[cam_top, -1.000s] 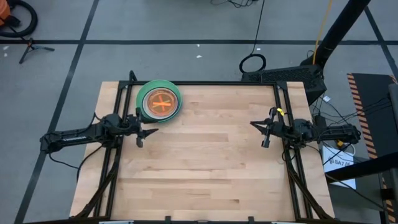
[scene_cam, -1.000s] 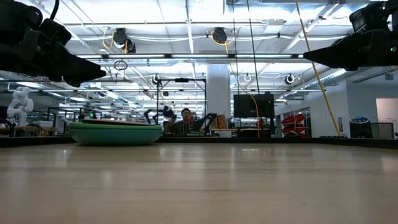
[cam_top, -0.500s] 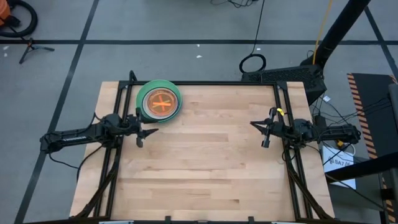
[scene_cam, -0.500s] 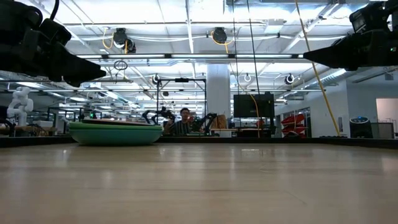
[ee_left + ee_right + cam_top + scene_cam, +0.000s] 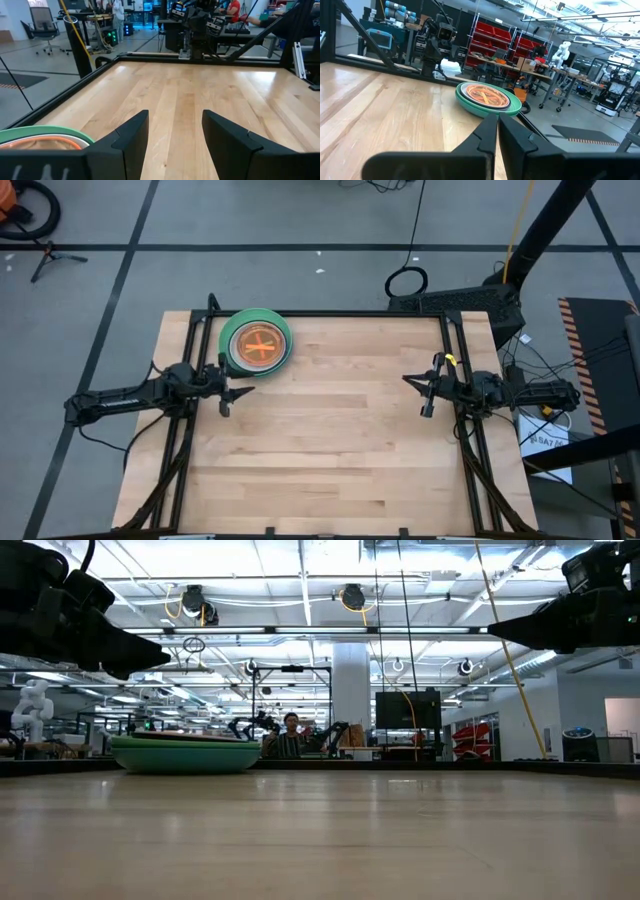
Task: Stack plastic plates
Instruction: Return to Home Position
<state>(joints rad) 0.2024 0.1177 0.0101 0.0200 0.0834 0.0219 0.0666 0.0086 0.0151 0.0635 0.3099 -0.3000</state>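
Observation:
The plastic plates [image 5: 257,345] stand in one stack at the table's far left. An orange plate lies on top, a green rim shows around it, and the lowest plate rests on the wood. The stack also shows in the low view [image 5: 185,753], the left wrist view [image 5: 45,139] and the right wrist view [image 5: 487,97]. My left gripper [image 5: 240,391] hovers open and empty just near of the stack, above the table [image 5: 175,130]. My right gripper [image 5: 412,383] hovers shut and empty at the table's right side [image 5: 498,125].
Black frame rails [image 5: 200,330] run along the table's left, far and right edges. Bare wood [image 5: 330,440] lies between the two arms and toward the near edge. A person [image 5: 290,735] sits in the room far behind the table.

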